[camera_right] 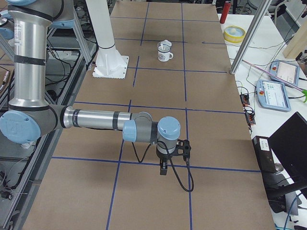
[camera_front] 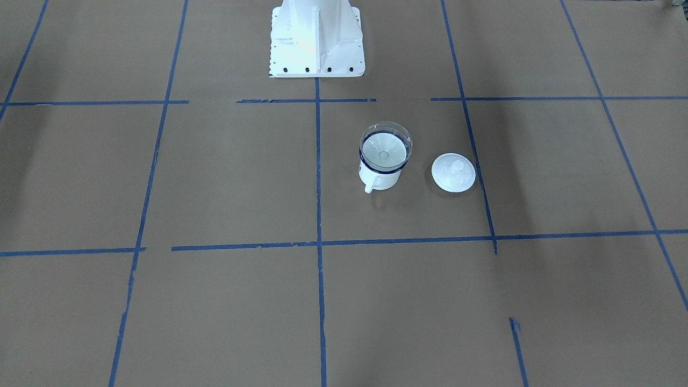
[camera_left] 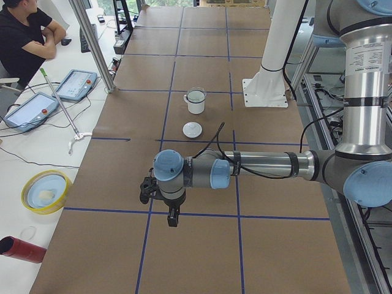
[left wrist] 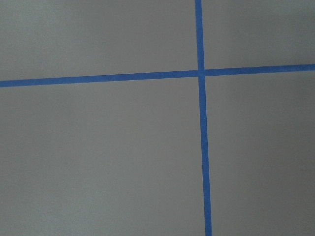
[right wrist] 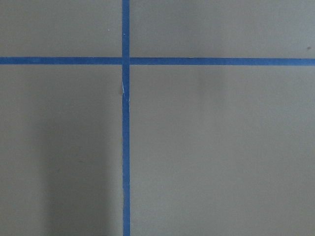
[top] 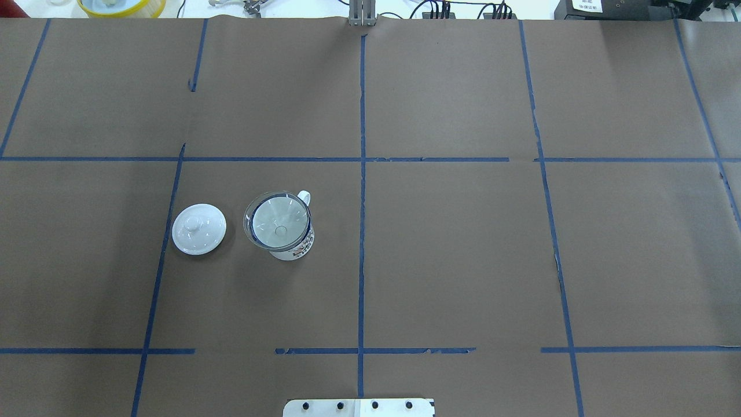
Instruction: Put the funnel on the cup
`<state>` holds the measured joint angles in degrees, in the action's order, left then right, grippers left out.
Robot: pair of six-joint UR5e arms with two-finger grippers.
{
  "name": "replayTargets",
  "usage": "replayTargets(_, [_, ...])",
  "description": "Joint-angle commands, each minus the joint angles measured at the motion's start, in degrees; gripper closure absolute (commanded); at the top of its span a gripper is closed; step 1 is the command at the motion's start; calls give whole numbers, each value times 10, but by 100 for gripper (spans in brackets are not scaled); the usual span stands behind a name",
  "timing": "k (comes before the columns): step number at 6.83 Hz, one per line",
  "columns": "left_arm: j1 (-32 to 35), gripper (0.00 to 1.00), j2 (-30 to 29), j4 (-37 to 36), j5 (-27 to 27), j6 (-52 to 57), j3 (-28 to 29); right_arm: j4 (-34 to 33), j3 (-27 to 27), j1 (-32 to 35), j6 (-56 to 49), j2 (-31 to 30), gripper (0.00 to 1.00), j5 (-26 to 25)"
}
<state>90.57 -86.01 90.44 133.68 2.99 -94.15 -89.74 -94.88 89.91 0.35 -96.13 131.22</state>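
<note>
The clear funnel point(camera_front: 384, 144) sits in the mouth of the white cup point(camera_front: 379, 178) with the dark blue rim, its handle towards the operators' side. In the overhead view the funnel point(top: 278, 222) covers the cup point(top: 299, 247), left of the centre line. The cup also shows in the left side view point(camera_left: 196, 103) and the right side view point(camera_right: 164, 55). My left gripper point(camera_left: 173, 217) hangs over the table's left end, far from the cup. My right gripper point(camera_right: 163, 168) hangs over the right end. I cannot tell whether either is open or shut. Both wrist views show only brown paper and blue tape.
A round white knobbed lid point(camera_front: 453, 172) lies on the paper beside the cup, on the robot's left. The white robot base point(camera_front: 316, 37) stands at the table's near edge. A yellow bowl point(camera_left: 46, 191), a red can point(camera_left: 21, 249), tablets and a seated operator point(camera_left: 24, 37) are beyond the table.
</note>
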Motion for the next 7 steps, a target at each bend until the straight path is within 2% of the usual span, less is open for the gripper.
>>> replayTargets(1, [0,0,0,0,0,0,0,0,0,0,0,0,0,0])
replayTargets(7, [0,0,-6,0,0,0,-1,0,0,0,0,0,0,0])
